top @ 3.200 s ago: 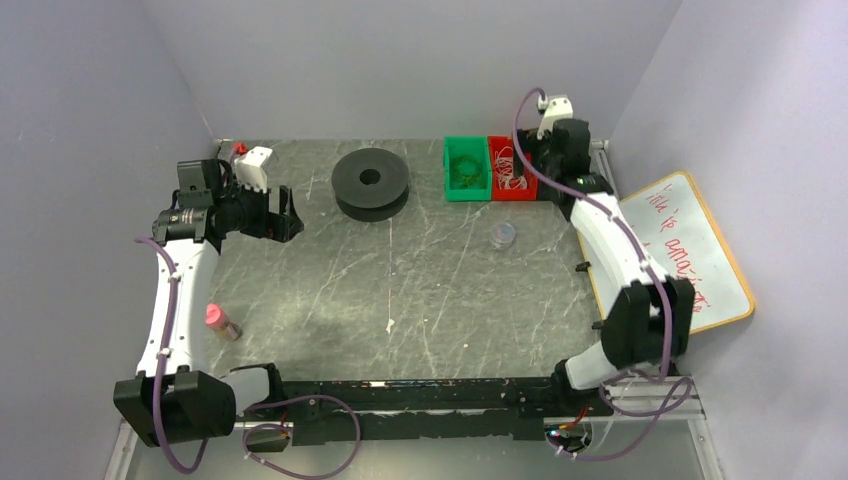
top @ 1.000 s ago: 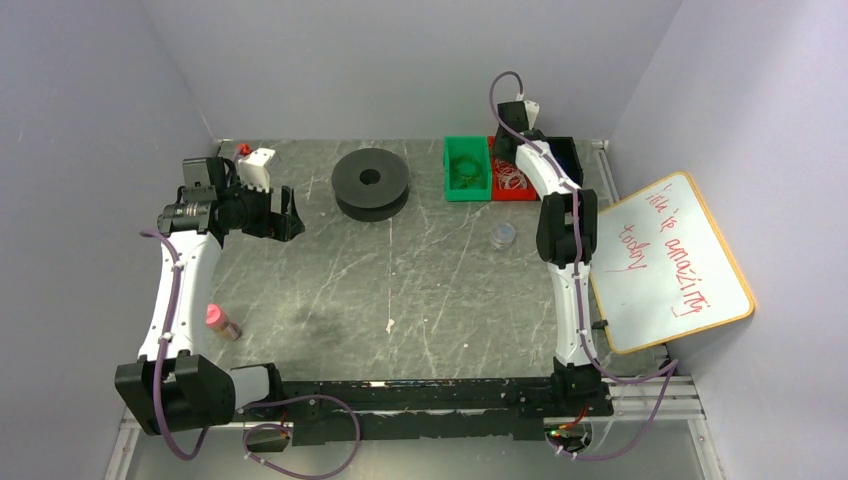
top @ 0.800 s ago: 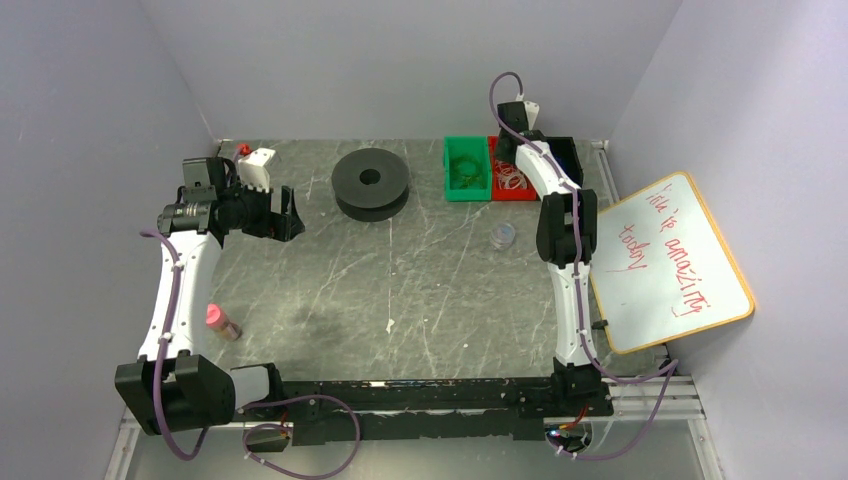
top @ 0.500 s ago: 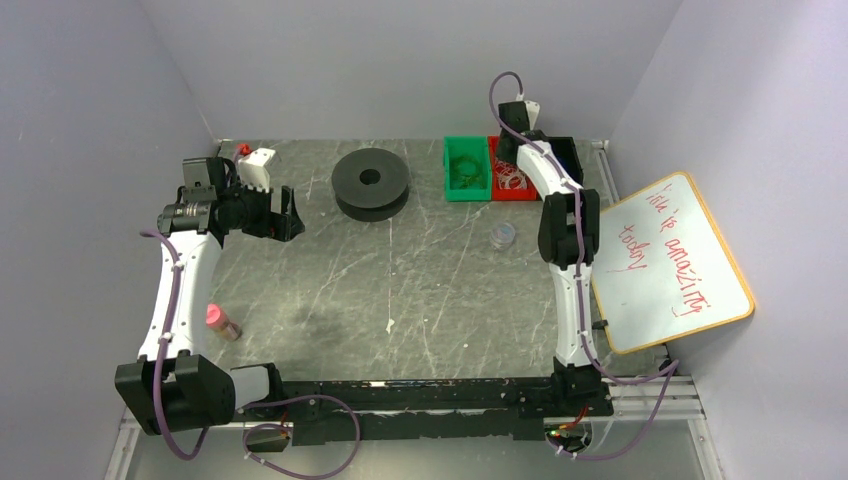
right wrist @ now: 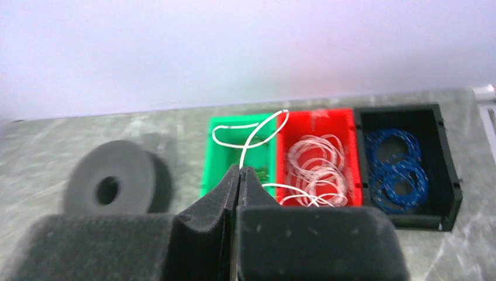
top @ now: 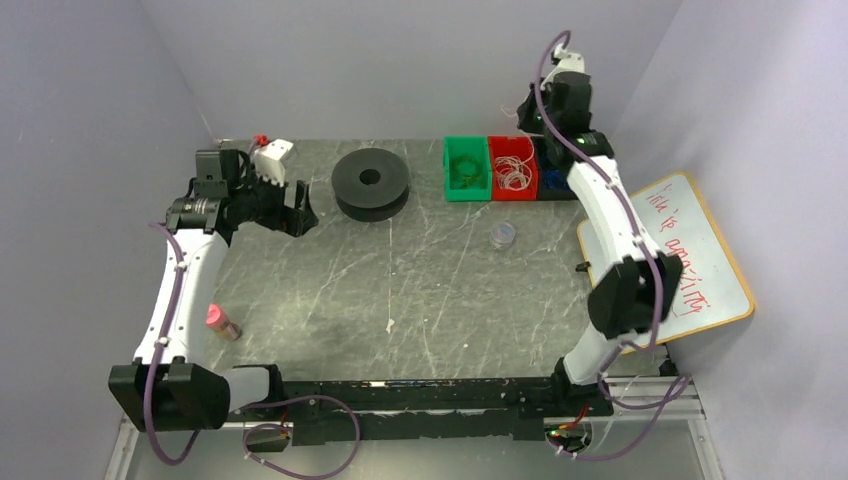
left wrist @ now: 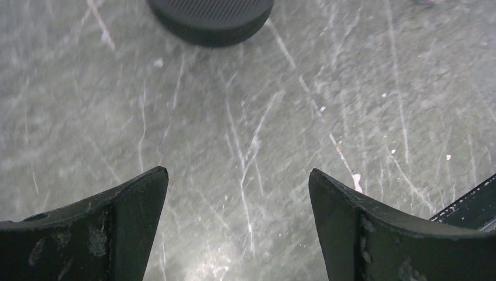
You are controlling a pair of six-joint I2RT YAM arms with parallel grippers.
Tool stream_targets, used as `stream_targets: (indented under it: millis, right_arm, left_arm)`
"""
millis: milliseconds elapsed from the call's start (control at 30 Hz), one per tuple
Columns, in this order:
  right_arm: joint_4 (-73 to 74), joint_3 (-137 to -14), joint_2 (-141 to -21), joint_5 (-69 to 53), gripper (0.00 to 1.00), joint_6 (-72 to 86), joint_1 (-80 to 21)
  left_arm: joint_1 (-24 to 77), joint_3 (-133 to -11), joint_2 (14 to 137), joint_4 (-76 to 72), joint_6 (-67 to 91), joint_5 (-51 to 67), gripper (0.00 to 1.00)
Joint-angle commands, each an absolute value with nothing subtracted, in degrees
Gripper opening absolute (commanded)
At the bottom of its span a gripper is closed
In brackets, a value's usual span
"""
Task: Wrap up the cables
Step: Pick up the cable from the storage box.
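Observation:
The cables (top: 513, 172) are thin whitish loops lying in a red bin (top: 497, 192). My right gripper (top: 527, 118) hangs above the bins. In the right wrist view it (right wrist: 240, 170) is shut on one white cable strand (right wrist: 257, 136), which curls up over the green bin (right wrist: 222, 152) and trails back to the cables (right wrist: 316, 161) in the red bin. The black spool (top: 371, 183) lies flat at the back of the table. My left gripper (top: 303, 215) hovers just left of it, open and holding nothing (left wrist: 238, 175), with the spool's edge (left wrist: 210, 14) ahead.
A green bin (top: 466, 168) of green wire and a black bin (right wrist: 403, 164) of blue wire flank the red one. A small clear jar (top: 503, 236) stands mid-table and a pink-capped bottle (top: 220, 320) sits at the left. A whiteboard (top: 690, 260) leans at the right.
My right gripper closed inside the red bin, then rose up and back with a white strand pinched in it. The left arm moved right, closer to the spool.

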State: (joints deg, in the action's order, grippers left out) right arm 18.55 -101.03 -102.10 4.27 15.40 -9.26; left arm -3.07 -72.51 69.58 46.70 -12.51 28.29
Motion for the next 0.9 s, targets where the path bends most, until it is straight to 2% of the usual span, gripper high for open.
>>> stream_targets:
  millis: [0, 200, 367, 600, 867]
  right_arm:
    - [11.84, -93.5, -91.21, -10.95, 0.0, 13.8, -9.01]
    - [6.8, -81.73, -78.74, -30.28, 0.0, 16.98, -9.14]
    - [4.21, -75.62, -74.72, -41.55, 0.0, 19.4, -9.99]
    - [-2.62, -67.52, -71.69, -44.41, 0.0, 21.86, -11.73]
    - [-4.48, -64.18, -70.52, -42.06, 0.0, 20.47, -13.35]
  left_arm:
    - [3.35, -80.28, 69.16, 43.42, -14.79, 30.81, 0.95]
    - [12.27, -91.08, 74.92, 42.36, -12.63, 32.08, 0.95]
    - [19.72, -99.91, 81.22, 40.82, -6.51, 36.61, 0.95]
    - [29.88, -103.65, 88.27, 37.41, -1.48, 34.89, 0.95]
    - [33.61, -108.08, 96.96, 36.67, 8.14, 29.66, 0.95]
